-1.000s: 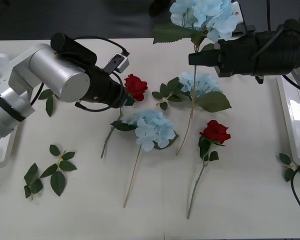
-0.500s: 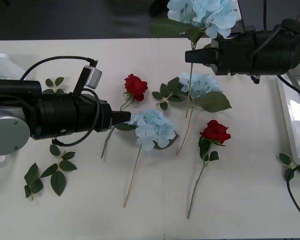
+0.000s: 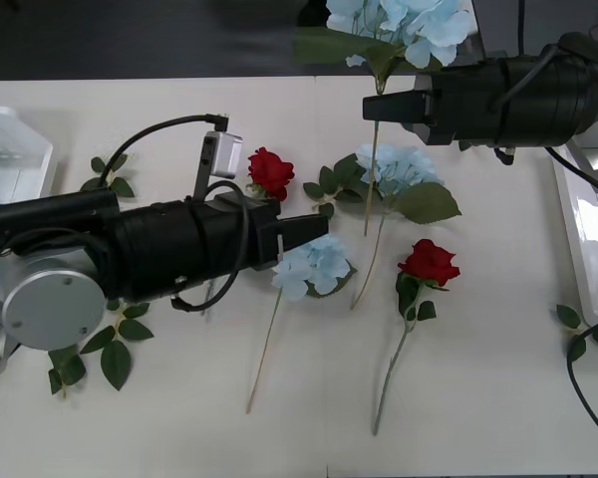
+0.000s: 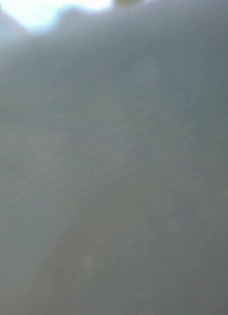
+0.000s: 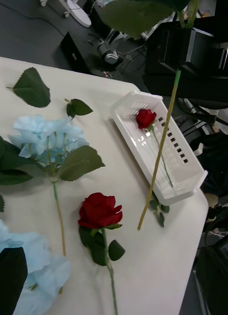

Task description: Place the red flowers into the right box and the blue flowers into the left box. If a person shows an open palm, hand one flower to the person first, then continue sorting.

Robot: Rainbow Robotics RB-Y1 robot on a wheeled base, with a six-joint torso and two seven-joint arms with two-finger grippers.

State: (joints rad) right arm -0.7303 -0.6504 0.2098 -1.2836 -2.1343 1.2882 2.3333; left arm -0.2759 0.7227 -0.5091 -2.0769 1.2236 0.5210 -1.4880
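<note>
Landmark: the pale blue hydrangea lying flat at the middle of the white counter [image 3: 311,261], stem trailing toward the robot; every place below is taken from it.
Right hand [image 3: 377,107]: black, raised over the far side of the counter, beyond the landmark and toward the robot's right, clenched on the thin green stem of a lifted pale blue hydrangea [image 3: 404,28]. The bloom stands above the hand and the stem hangs free below it, its tip off the counter.
Left hand [image 3: 314,227]: black, raised, its tip over the landmark's bloom. Its fingers are parted; one dark fingertip [image 5: 9,278] sits against blue petals in the left wrist view.
Second blue hydrangea on the counter [image 3: 397,169]: just beyond the landmark toward the robot's right, lying flat with broad green leaves.
Red rose with long stem [image 3: 430,263]: beside the landmark on the robot's right, lying flat.
Other red rose [image 3: 270,172]: beyond the landmark toward the robot's left, partly behind the left arm.
White slotted plastic box on the right [image 5: 158,147]: well to the right of the landmark, at the counter's edge, with a red rose [image 5: 146,118] lying inside.
White box on the left [image 3: 10,159]: far to the left of the landmark.
Loose green leaf sprigs [image 3: 105,344]: left of the landmark, near the robot.
</note>
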